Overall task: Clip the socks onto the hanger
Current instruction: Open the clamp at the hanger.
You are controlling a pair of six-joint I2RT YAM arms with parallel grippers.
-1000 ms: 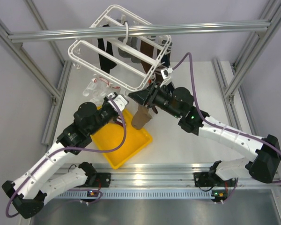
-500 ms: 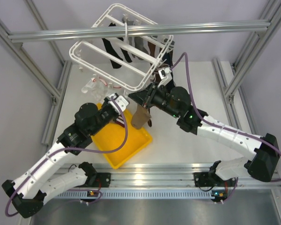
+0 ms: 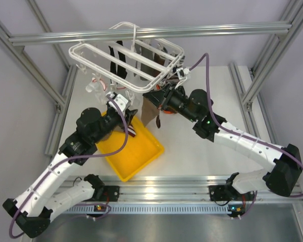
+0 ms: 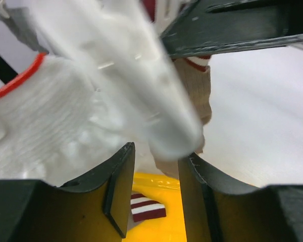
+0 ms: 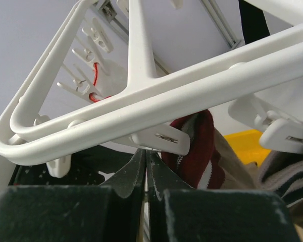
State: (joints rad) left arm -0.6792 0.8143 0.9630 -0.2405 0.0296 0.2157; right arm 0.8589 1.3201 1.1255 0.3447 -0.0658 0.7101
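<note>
Top external view: just under the large white plastic rectangular hanger [image 5: 192,96], the right gripper [image 5: 145,160] is shut beside a hanging tan sock [image 3: 150,115], while the left gripper [image 4: 156,154], fingers apart, straddles a blurred white hanger clip [image 4: 156,116] above the yellow tray [image 3: 136,157].

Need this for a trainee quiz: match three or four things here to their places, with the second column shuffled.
1. white plastic rectangular drying hanger
2. yellow rectangular plastic tray
3. tan fabric sock with a red-and-white striped cuff
4. red-and-white striped fabric sock, only partly seen

A. lying inside the tray
B. hooked over the overhead metal bar
C. flat on the white table
D. dangling below the hanger's near edge

Pairs: 1-B, 2-C, 3-D, 4-A.
</note>
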